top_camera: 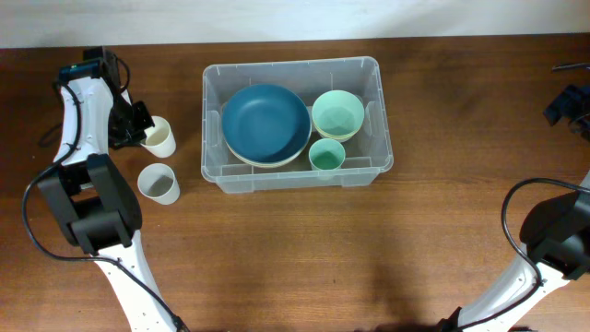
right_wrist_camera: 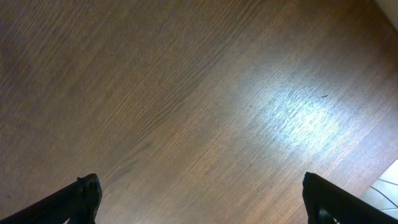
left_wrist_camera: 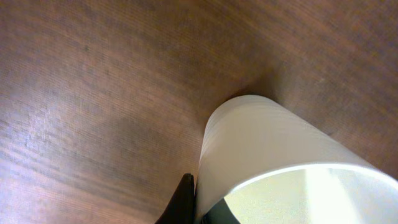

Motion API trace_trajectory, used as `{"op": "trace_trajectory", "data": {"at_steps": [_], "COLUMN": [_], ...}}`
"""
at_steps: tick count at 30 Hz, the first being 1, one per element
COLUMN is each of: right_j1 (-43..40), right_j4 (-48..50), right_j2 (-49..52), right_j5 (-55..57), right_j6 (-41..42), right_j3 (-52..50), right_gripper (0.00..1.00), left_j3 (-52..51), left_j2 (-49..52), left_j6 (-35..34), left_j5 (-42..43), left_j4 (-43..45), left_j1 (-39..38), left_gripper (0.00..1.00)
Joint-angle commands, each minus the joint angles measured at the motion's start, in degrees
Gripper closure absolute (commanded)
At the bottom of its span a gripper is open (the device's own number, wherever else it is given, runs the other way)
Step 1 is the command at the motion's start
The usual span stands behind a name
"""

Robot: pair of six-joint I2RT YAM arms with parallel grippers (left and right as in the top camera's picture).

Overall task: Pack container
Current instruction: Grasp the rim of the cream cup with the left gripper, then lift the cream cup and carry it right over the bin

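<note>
The clear container (top_camera: 214, 138) stands at the table's middle back. It holds a blue plate on a cream one (top_camera: 265, 124), a light green bowl (top_camera: 337, 114) and a small teal cup (top_camera: 326, 156). My left gripper (top_camera: 140, 129) is left of it, shut on the rim of a cream cup (top_camera: 160, 137); one finger is outside the wall and one inside, as the left wrist view (left_wrist_camera: 202, 208) shows with the cream cup (left_wrist_camera: 261, 143) on the wood. My right gripper (right_wrist_camera: 199, 199) is open and empty over bare wood, at the far right edge in the overhead view (top_camera: 570, 106).
A second white cup (top_camera: 159, 183) stands upright just in front of the held cup, left of the container. The table's back edge meets a white wall behind the container.
</note>
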Motion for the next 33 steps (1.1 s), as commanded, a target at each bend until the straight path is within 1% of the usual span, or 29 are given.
{"op": "trace_trajectory", "data": {"at_steps": [1,4,7,13,16,18,21,25,28,33], "right_j1": [0.2,0.2,0.2,0.2,0.2,0.2,0.2,0.2,0.2,0.2], "right_j4": [0.0,0.0,0.0,0.0,0.0,0.0,0.0,0.0,0.0,0.0], "right_j2": [-0.2,-0.2,-0.2,-0.2,-0.2,-0.2,-0.2,-0.2,-0.2,-0.2], "right_j5": [0.9,0.9,0.9,0.9,0.9,0.9,0.9,0.9,0.9,0.9], "right_j6": [0.7,0.7,0.7,0.7,0.7,0.7,0.7,0.7,0.7,0.7], "right_j3": [0.0,0.0,0.0,0.0,0.0,0.0,0.0,0.0,0.0,0.0], "right_gripper": [0.01,0.01,0.01,0.01,0.01,0.01,0.01,0.01,0.01,0.01], "left_j3": [-0.2,1.7,6.4,20.6,27.6,30.3,32.7,32.7,32.7,32.0], "left_j2": [-0.3,-0.3,-0.5,-2.7,-4.7,-5.9,-8.3,-10.7,-11.1,-10.9], "left_j6": [0.3,0.3,0.3,0.3,0.3,0.3,1.1,9.3,13.1,16.6], "left_j5": [-0.4,-0.6,-0.5,0.1,4.0,6.1,9.2,15.0,15.1,14.2], "left_j4": [1.6,2.6,1.6,-5.4,-9.5,-11.5,-14.6,-17.1,-19.1,-20.9], "left_j1": [0.2,0.3,0.7,0.8,0.0,-0.8,-3.7,-9.9,-16.1,-25.4], "left_gripper": [0.99,0.99,0.99,0.99,0.99,0.99,0.99,0.99,0.99,0.99]}}
